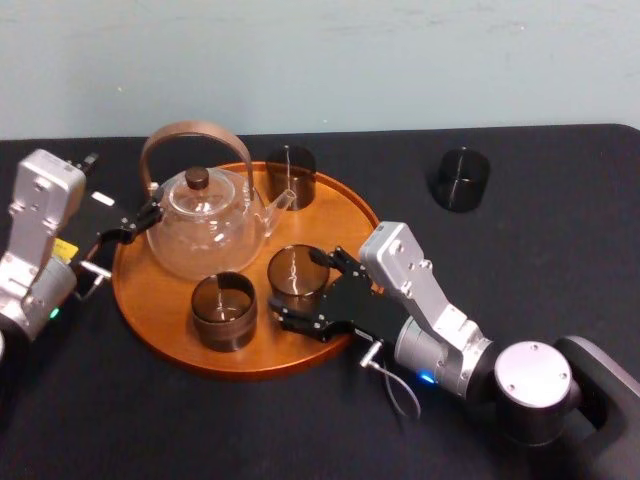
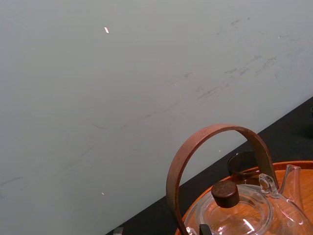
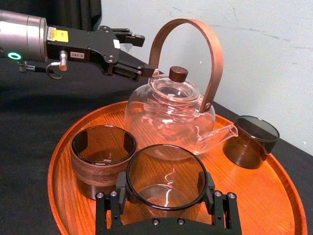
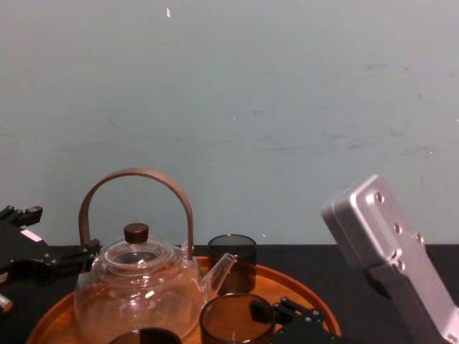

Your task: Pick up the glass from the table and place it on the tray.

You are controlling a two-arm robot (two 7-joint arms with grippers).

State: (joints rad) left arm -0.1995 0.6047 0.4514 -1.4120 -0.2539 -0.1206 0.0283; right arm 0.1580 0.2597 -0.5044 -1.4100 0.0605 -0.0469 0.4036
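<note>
Jaws of the right gripper (image 3: 165, 193) are spread wide and pressed on opposite sides of a smoky glass (image 3: 165, 171), which stands on the near-right part of the tray (image 1: 240, 368). The left gripper (image 3: 145, 55) has its jaws parted at the left foot of the glass teapot's (image 1: 205, 225) handle; contact cannot be told. The tray also holds the teapot, a near-left glass (image 1: 224, 310) and a far glass (image 1: 291, 176), while a dark glass (image 1: 460, 178) stands far right on the table (image 1: 540, 250).
</note>
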